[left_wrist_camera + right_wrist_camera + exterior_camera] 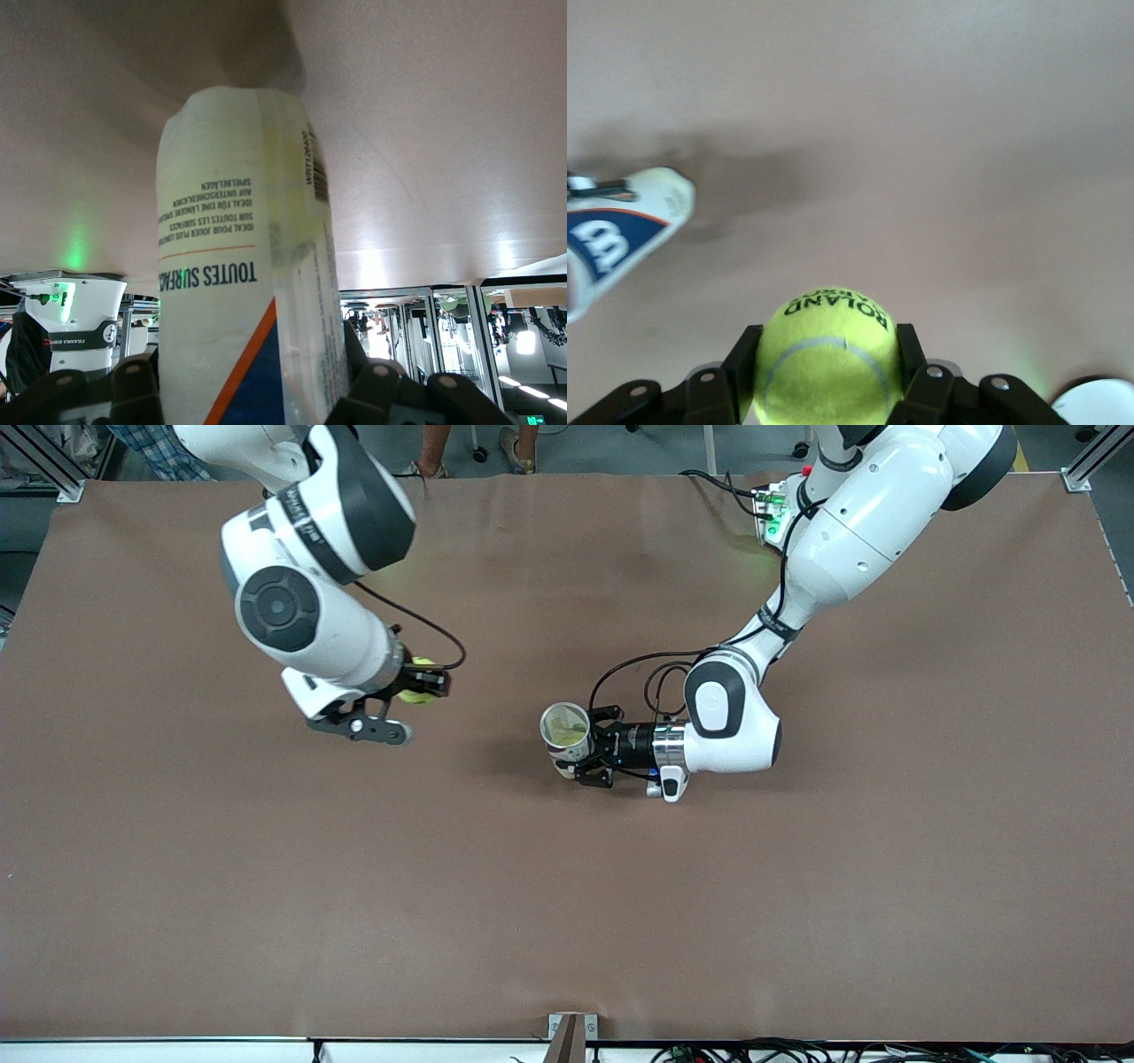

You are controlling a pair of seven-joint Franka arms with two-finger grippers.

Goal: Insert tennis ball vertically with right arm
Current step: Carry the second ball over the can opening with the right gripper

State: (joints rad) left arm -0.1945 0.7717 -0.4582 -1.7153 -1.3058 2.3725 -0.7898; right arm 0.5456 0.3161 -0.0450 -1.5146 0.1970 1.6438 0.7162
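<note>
I see bare tabletop between both grippers; only the upright can mid-table, left gripper clamped round it, blocks passage.

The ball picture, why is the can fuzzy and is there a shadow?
In the right wrist view the tennis ball is sharp while the ball can blurs at the edge, a soft shadow beside it; in the front view a dim shadow surrounds the can.

Brown paper-covered table, grey floor past its top edge, aluminium frame posts at corners, cables along lower edge.
</note>
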